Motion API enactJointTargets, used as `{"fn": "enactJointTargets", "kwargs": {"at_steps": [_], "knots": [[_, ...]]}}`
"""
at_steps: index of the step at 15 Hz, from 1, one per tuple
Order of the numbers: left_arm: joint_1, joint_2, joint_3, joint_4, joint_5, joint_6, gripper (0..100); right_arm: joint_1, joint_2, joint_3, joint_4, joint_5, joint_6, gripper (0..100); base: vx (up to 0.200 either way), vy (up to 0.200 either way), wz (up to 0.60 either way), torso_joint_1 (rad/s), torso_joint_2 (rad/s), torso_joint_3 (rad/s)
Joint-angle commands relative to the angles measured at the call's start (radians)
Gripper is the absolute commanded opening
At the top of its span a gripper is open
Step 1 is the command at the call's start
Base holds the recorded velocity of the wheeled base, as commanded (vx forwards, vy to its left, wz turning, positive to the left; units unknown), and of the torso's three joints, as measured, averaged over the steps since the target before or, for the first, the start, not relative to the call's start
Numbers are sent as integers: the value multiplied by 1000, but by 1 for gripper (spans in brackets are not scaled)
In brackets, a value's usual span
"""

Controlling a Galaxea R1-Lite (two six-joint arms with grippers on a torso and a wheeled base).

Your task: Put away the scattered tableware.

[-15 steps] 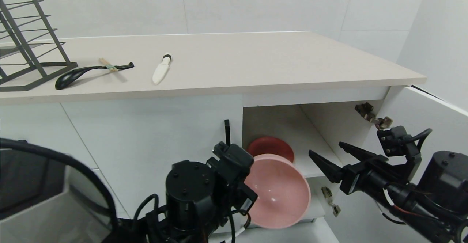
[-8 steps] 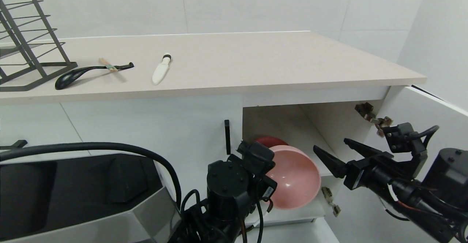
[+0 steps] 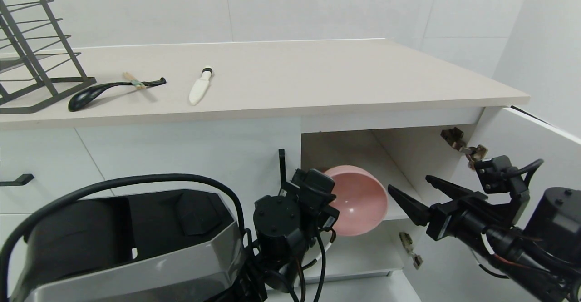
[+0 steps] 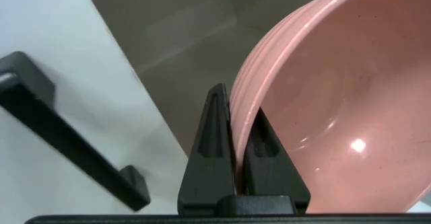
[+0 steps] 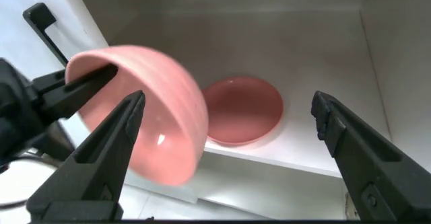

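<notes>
Leftmost, on the tabletop (image 3: 317, 75): a dark wire rack (image 3: 36, 43), then a black spoon (image 3: 91, 94) lying flat with a small wooden stick (image 3: 134, 80) at its handle, then a white knife (image 3: 200, 88) well apart from both. Below, past the black door handle (image 3: 282, 165), the left pincer (image 4: 237, 109) clenched on the rim of the pink bowl (image 3: 361, 200), one finger outside the wall and one inside. Bowl held tipped on its side, hollow facing outward, at the mouth of the open cabinet (image 3: 408, 147) and just above its shelf (image 5: 296, 160). Farther in on that shelf, a red plate (image 5: 242, 109) lying flat beside the bowl; contact between the two impossible to judge. Right of the bowl, the right pincer (image 3: 409, 184) released, fingers spread wide and grasping nothing, pointing toward the cabinet opening, near the bowl but apart from it. Rightmost, the cabinet door (image 3: 522, 143) swung open.
</notes>
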State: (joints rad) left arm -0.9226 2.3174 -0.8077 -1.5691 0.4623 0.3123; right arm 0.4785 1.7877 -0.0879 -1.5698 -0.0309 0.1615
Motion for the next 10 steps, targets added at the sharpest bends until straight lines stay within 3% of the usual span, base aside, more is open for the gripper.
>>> {"fn": "enactJointTargets", "kwargs": {"at_steps": [1, 3, 5, 7, 10], "knots": [[4, 20, -30, -2, -1, -1, 0, 11, 29, 5, -1, -1, 0, 100, 0, 0, 0, 0, 0, 0], [1, 19, -51, -2, -1, -12, 0, 11, 53, 2, -1, -1, 1, 100, 0, 0, 0, 0, 0, 0], [-1, 20, -85, -2, 1, -48, 0, 8, 64, -1, -1, -1, 1, 100, 0, 0, 0, 0, 0, 0], [-9, 19, -97, -2, 2, -64, 0, -1, 76, -4, -1, -1, 1, 100, 0, 0, 0, 0, 0, 0], [-25, 20, -133, -2, 81, -84, 0, -57, 90, -29, -1, -1, 1, 100, 0, 0, 0, 0, 0, 0]]}}
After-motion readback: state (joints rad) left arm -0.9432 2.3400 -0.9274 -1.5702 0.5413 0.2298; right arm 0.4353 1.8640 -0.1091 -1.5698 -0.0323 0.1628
